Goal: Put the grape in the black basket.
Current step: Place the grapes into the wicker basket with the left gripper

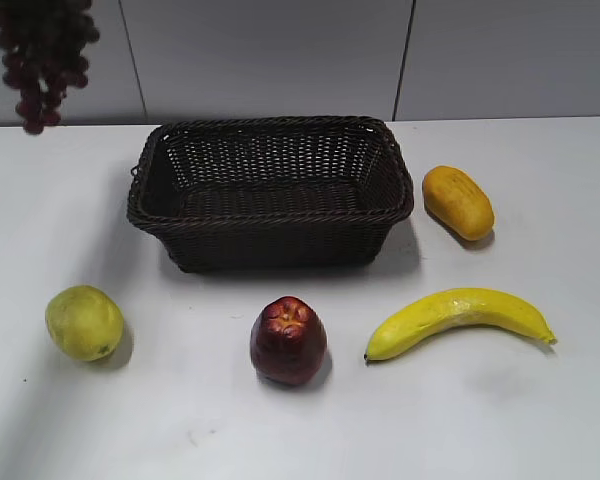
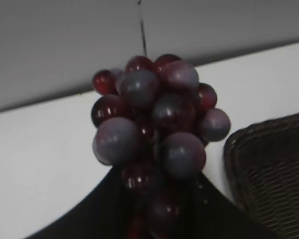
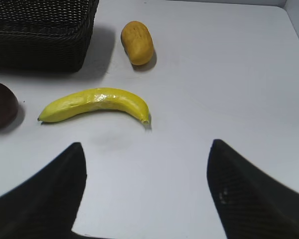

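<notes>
The grape [image 1: 42, 55], a bunch of dark purple-maroon grapes, hangs in the air at the top left of the exterior view, above and left of the black basket [image 1: 270, 190]. In the left wrist view my left gripper [image 2: 159, 204] is shut on the grape [image 2: 157, 119], with the basket's rim [image 2: 269, 164] at the right. The basket is empty. My right gripper [image 3: 147, 159] is open and empty above the bare table, in front of the banana. Neither arm shows in the exterior view.
On the white table lie a yellow-green fruit [image 1: 84, 322] at front left, a dark red apple [image 1: 288, 340] in front of the basket, a banana [image 1: 458, 318] at front right, and an orange-yellow fruit [image 1: 458, 202] right of the basket.
</notes>
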